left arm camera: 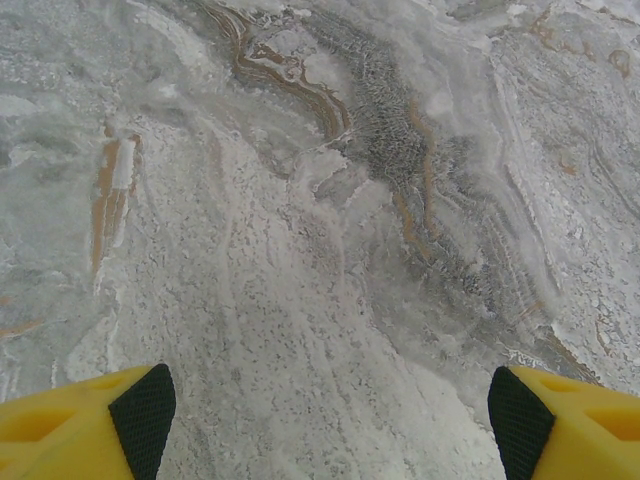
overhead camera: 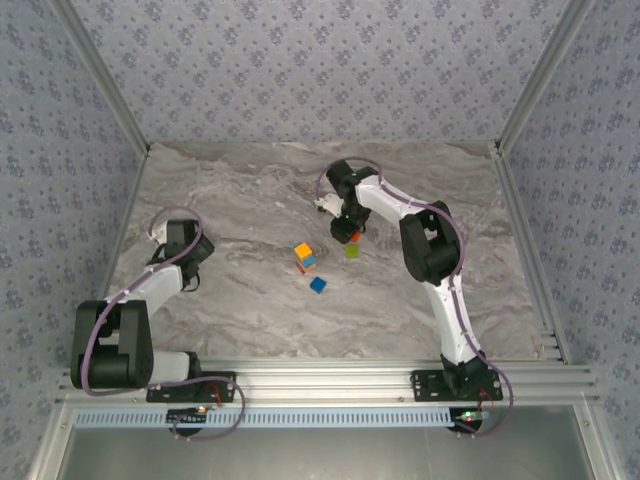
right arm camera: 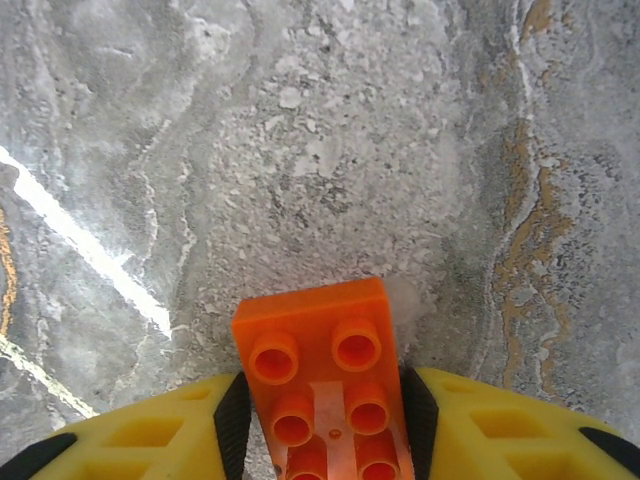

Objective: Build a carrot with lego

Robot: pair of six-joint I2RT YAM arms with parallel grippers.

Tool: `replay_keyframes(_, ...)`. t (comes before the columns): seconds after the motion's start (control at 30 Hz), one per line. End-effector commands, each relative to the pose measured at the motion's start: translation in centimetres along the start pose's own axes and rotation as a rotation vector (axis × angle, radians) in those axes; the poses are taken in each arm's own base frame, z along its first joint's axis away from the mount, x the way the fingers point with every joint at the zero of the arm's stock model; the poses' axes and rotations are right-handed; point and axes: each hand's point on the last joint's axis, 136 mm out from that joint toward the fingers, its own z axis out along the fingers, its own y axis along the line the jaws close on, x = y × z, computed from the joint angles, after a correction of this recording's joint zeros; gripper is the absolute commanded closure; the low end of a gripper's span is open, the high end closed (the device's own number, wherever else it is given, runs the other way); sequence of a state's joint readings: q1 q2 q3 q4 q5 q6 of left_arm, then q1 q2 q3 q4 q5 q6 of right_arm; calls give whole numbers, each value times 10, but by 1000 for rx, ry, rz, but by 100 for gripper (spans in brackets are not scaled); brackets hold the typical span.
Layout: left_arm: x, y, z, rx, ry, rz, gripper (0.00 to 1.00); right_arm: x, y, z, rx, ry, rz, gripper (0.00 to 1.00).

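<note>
**A:** How did the right gripper stand?

**B:** It was clamped on an orange brick, a black pad against each long side. The studs faced the wrist camera, and the brick was close above the marble table.

**A:** And the other lego?

**B:** From above, a lime green brick lay just beside that gripper. The small stack, orange over blue with red at its foot, stood near the table's middle. A loose blue brick lay near it on the side towards the arms.

**A:** The left gripper?

**B:** Its jaws were spread wide over the marble, at the left, well apart from the bricks.
</note>
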State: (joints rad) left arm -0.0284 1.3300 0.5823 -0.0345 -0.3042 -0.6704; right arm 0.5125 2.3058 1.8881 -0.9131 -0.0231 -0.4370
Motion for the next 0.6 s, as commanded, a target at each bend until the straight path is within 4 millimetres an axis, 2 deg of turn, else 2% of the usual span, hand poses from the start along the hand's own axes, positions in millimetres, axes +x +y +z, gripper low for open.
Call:
replay_keyframes(0.0,-8,-5,-2,-2,-15,18,16,12,2,9,-36,51,6,56)
replay_keyframes(0.13,-8,-5,-2,-3,-14,18,16,11,5,8,-55,42,12,57)
replay_keyframes(0.33,-8,-5,-3,-1,-18,18,16,5,1,2,-39,11,59,65)
replay_keyframes(0.47,-9,-8,-5,5,-26,31,16,-9,-7,-24,-51,-77,142,71)
replay_keyframes(0.57,-8,-20,-9,35,-30,76,16,-17,-11,-50,-43,-131,200,72)
